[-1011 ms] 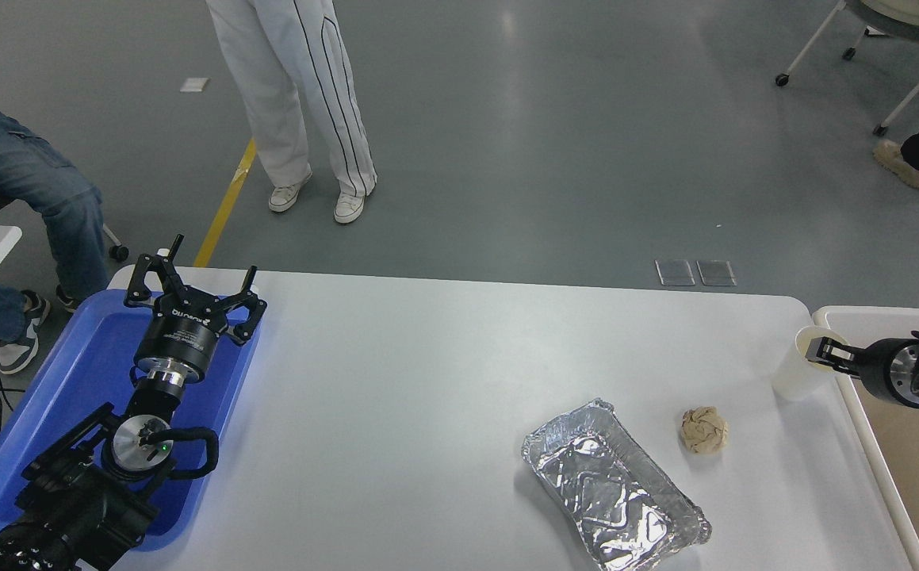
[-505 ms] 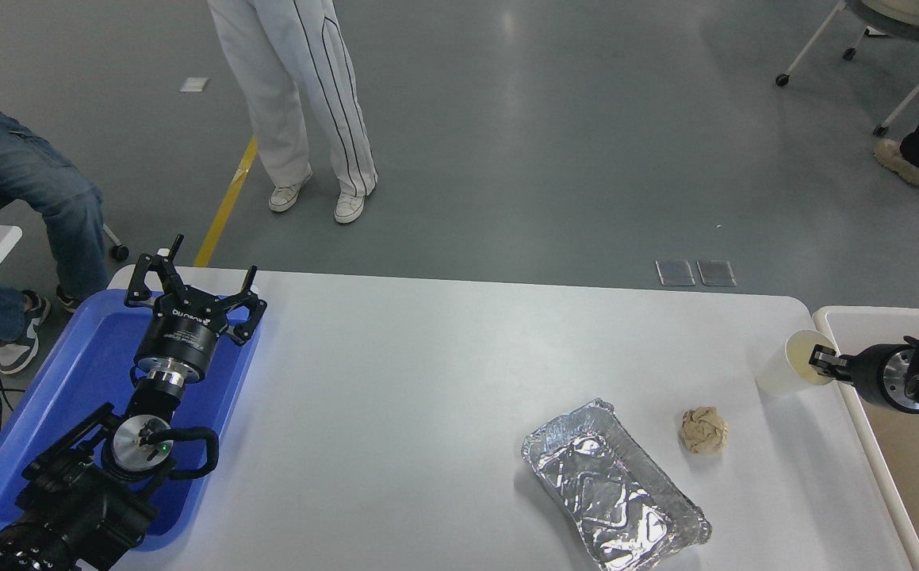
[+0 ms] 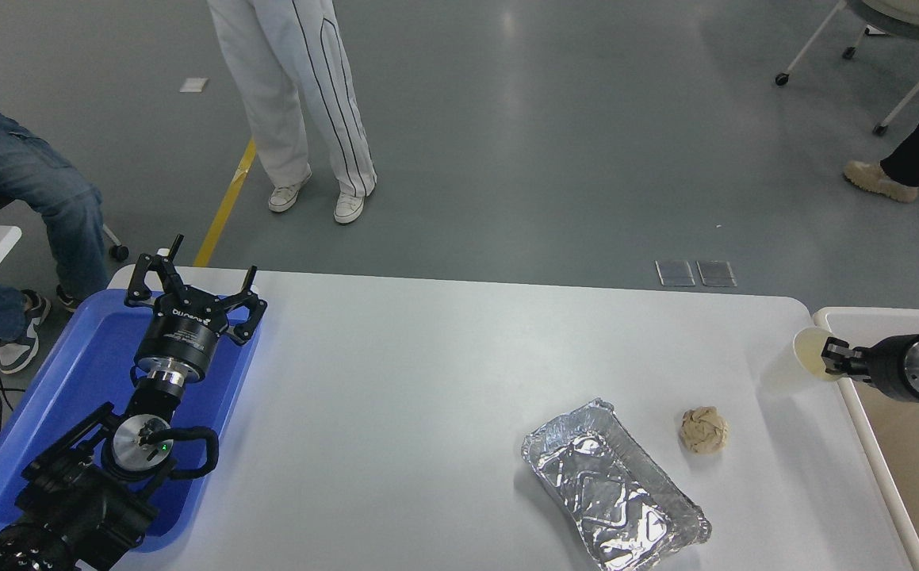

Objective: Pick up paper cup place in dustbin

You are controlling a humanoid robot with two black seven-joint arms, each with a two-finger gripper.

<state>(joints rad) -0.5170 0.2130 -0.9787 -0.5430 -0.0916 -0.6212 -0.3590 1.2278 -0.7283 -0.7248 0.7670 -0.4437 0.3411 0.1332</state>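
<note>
One paper cup (image 3: pixel 809 353) lies sideways in the right claw (image 3: pixel 830 354), pinched at its rim, mouth facing the claw, beside one dustbin (image 3: pixel 871 317).

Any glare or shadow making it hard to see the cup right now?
Head view: even overhead light, soft reflections on the floor; the paper cup at the right gripper almost blends into the white table, its faint shadow beneath; foil tray glints brightly.
</note>
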